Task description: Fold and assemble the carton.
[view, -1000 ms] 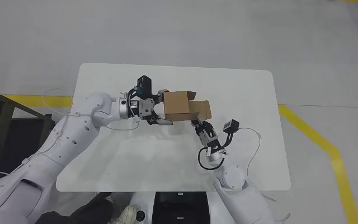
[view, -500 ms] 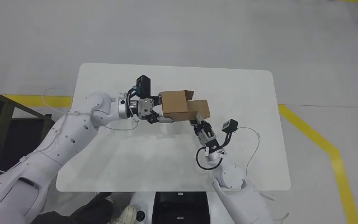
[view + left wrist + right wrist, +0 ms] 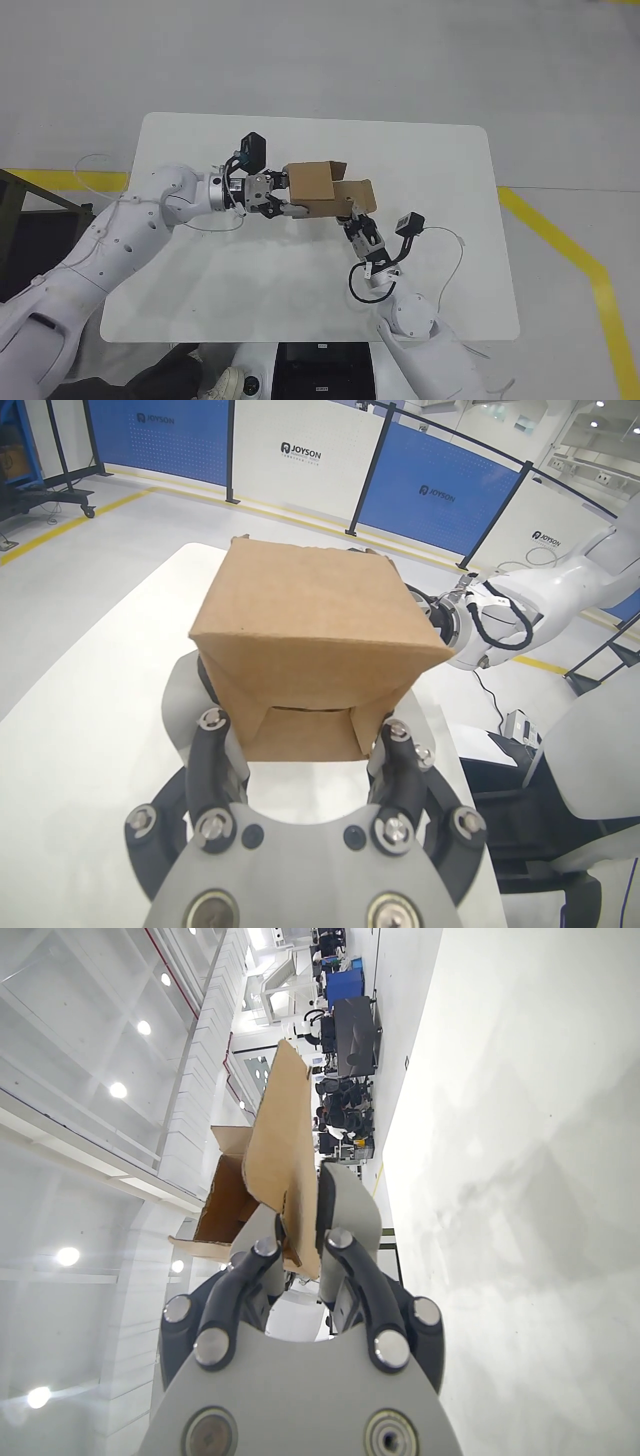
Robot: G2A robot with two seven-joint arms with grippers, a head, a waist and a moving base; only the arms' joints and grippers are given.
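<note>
The brown cardboard carton (image 3: 318, 183) is held above the middle of the white table (image 3: 200, 290). My left gripper (image 3: 280, 197) is shut on its closed end; in the left wrist view the fingers (image 3: 212, 725) clamp both sides of the carton (image 3: 310, 625). My right gripper (image 3: 356, 222) is opening on a side flap (image 3: 358, 194) at the opposite, open end. In the right wrist view the flap (image 3: 285, 1138) stands between the fingers (image 3: 345, 1198) of the gripper (image 3: 302, 1215), and the carton's open inside (image 3: 225, 1200) lies beyond it.
A thin white cable (image 3: 455, 255) loops over the table by the right arm, and another trails off the left edge (image 3: 95, 165). A dark frame (image 3: 25, 215) stands on the floor to the left. Bare tabletop lies around the carton.
The carton and both grippers have shifted slightly to the left. My left gripper has closed on the carton, and my right has begun to open.
</note>
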